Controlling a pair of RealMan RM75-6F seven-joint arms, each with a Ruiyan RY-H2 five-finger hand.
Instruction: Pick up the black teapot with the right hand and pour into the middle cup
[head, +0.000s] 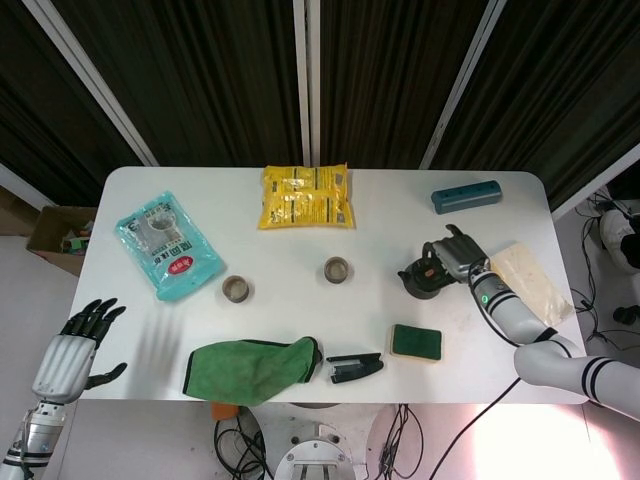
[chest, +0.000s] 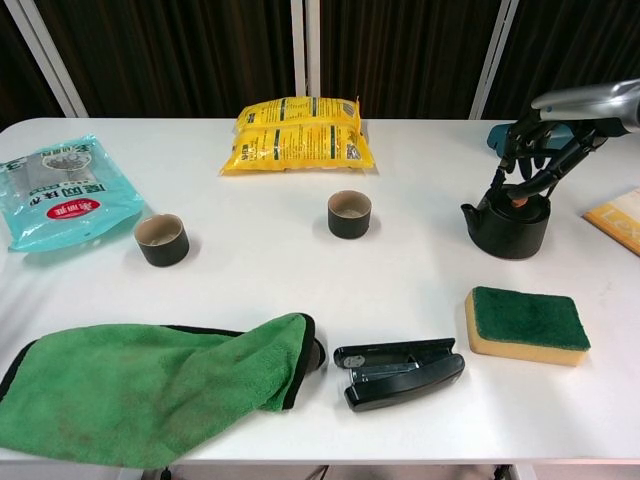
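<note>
White tabletop (head: 300, 310), dark curtains behind. Right robot hand (chest: 538, 150) curls its fingers over the black teapot (chest: 510, 225) near the right edge, grip not confirmed. Next: close firmly, lift, carry to the middle cup (chest: 350, 214). Left robot hand (head: 75, 345) hangs spread, empty.

Head view: high above the near edge, looking steeply down, far enough to take in the whole white table (head: 300, 310) and dark curtains behind. Chest view: low, close, facing across the tabletop. Shared: yellow packet (head: 305, 196) (chest: 297, 133), green cloth (head: 255, 368) (chest: 150, 385).
</note>
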